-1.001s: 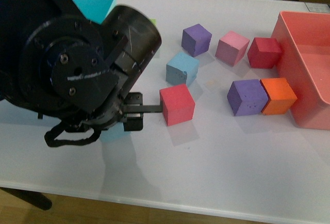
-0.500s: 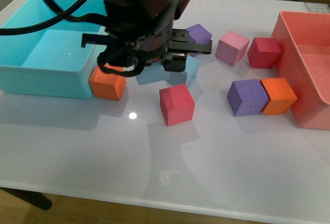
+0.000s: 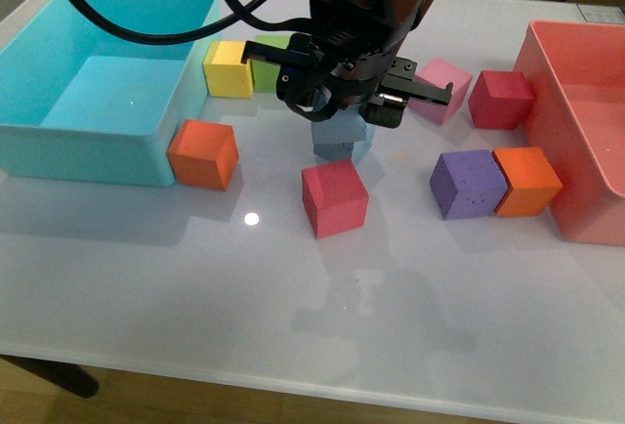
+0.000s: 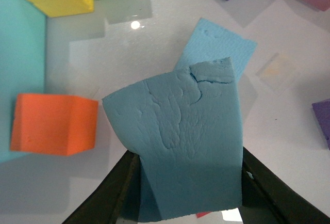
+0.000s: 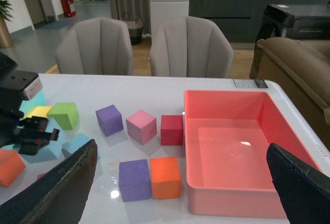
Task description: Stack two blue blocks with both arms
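Grey chairs (image 5: 139, 46) and a dark sofa (image 5: 299, 64) stand behind the white desk (image 3: 410, 317), which carries many foam cubes between a turquoise bin (image 3: 88, 155) on the left and a coral bin (image 3: 586, 219) on the right. Over the middle of the desk the left arm (image 3: 342, 14) reaches down, and the left fingers (image 4: 111, 198) pinch the duller blue block (image 4: 180, 146) from two sides. This block hangs in front and to the left of the paler blue block (image 4: 221, 46), turned a little against it; whether the two touch, I cannot tell. Close around this place are a red cube (image 3: 335, 197) just in front, an orange cube (image 3: 202, 153) just beside the turquoise bin's wall, a yellow cube (image 3: 228, 67) and a green cube (image 3: 264, 72) behind on the left, and a pink cube (image 3: 439, 87) near the arm on the right. Further right, a purple cube (image 3: 469, 184) touches a second orange cube (image 3: 527, 181), and a dark red cube (image 3: 500, 99) sits near the coral bin. The right fingers (image 5: 62, 193) are spread wide with nothing between them, well apart from the blocks.
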Robot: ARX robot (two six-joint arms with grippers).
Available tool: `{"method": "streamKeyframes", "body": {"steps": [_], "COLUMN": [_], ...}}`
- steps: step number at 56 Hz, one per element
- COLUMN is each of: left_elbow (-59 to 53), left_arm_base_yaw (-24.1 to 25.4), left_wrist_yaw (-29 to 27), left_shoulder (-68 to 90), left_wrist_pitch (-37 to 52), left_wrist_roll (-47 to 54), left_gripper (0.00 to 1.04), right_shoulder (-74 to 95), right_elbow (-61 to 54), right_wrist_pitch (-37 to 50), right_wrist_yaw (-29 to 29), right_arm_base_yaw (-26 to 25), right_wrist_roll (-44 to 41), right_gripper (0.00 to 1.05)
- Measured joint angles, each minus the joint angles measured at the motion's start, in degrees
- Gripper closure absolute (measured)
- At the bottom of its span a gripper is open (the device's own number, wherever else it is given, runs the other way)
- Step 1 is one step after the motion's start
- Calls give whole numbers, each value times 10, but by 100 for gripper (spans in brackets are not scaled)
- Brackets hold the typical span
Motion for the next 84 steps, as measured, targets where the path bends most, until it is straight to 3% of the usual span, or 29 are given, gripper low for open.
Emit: {"method": "streamKeyframes", "body": {"steps": [32,74,84], "left_elbow": [159,206,207], "left_arm_base_yaw": [18,20,20], "left_wrist_yaw": [-8,-2,4], "left_shoulder": [91,125,126], "left_wrist_pitch": [-80,-111,-111], "left_wrist_roll": [76,94,94], "left_gripper": [65,65,36], "right_shoulder": [0,0,0], "right_elbow": [0,0,0], "right_wrist_pitch": [0,0,0], "right_wrist_yaw": [0,0,0], "right_arm_base_yaw": [0,0,0], "right_wrist_roll": [0,0,0], "right_gripper": [9,9,9]}}
